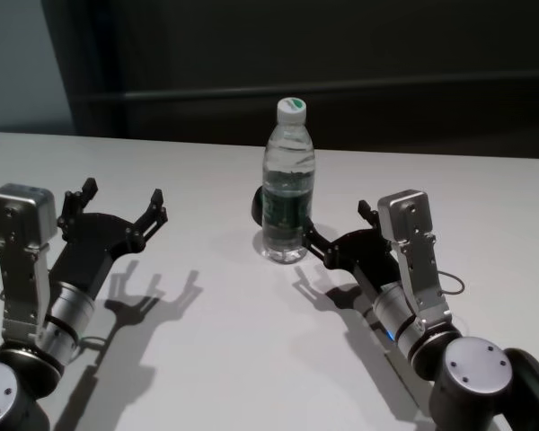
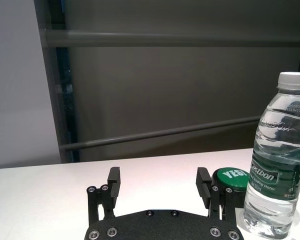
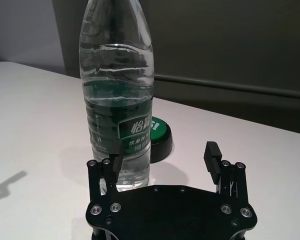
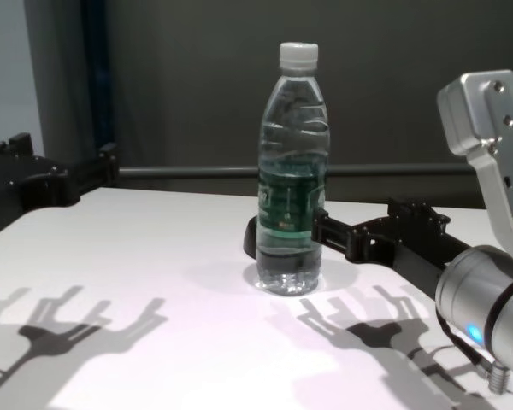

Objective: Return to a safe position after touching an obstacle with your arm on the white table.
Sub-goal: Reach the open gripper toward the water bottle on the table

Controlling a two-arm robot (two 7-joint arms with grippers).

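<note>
I see the water bottle (image 1: 287, 184) standing upright near the middle of the white tabletop (image 1: 225, 359), its long axis vertical, white cap (image 1: 291, 109) up and the dark green label band (image 4: 287, 203) around its middle. Just behind its base, partly hidden by it, sits a low round green button on a black base (image 3: 157, 132), close to or touching the bottle; I cannot tell which from these views. My right claw (image 1: 340, 232) lies low over the tabletop just beside the bottle on its right, fingers spread, and one fingertip (image 3: 114, 165) sits right against the bottle's lower wall in the right wrist view, while the other finger stands clear of it in open space. My left claw (image 1: 123, 199) is well apart from the bottle on the left, also spread wide and holding nothing, pointing toward the far edge. Behind the tabletop runs a dark grey wall with a horizontal rail (image 2: 155, 134). Both arms throw forked shadows (image 4: 77, 329) on the white surface.
</note>
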